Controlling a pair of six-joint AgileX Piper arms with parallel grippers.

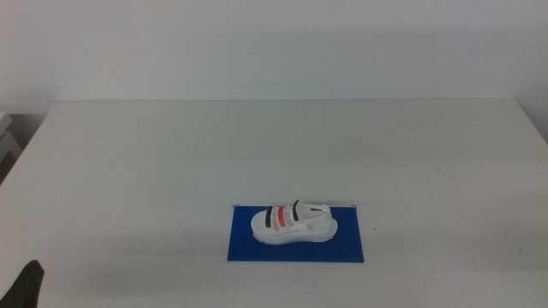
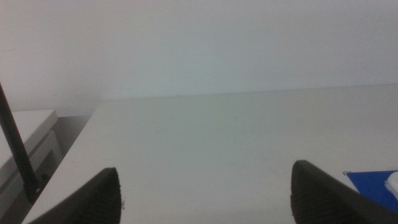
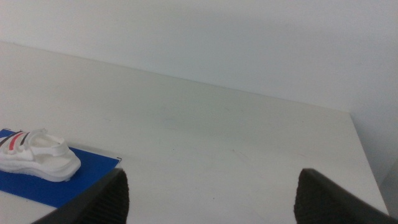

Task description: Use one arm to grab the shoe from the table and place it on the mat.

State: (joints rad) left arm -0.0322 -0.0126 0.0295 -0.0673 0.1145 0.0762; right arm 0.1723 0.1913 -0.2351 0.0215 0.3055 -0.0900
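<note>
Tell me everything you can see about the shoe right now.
The shoe is small and white with a chunky sole and black, red and white straps across its top. It looks like moulded foam or plastic. It sits upright on its sole on the blue mat, lengthwise along it and wholly inside its edges. Only the mat touches it; neither claw is near it.

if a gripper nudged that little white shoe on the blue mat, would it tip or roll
Probably neither: the shoe sits on a wide, flat chunky sole, so it would likely slide. The thin mat might shift with it. Its straps look softer than the sole.
</note>
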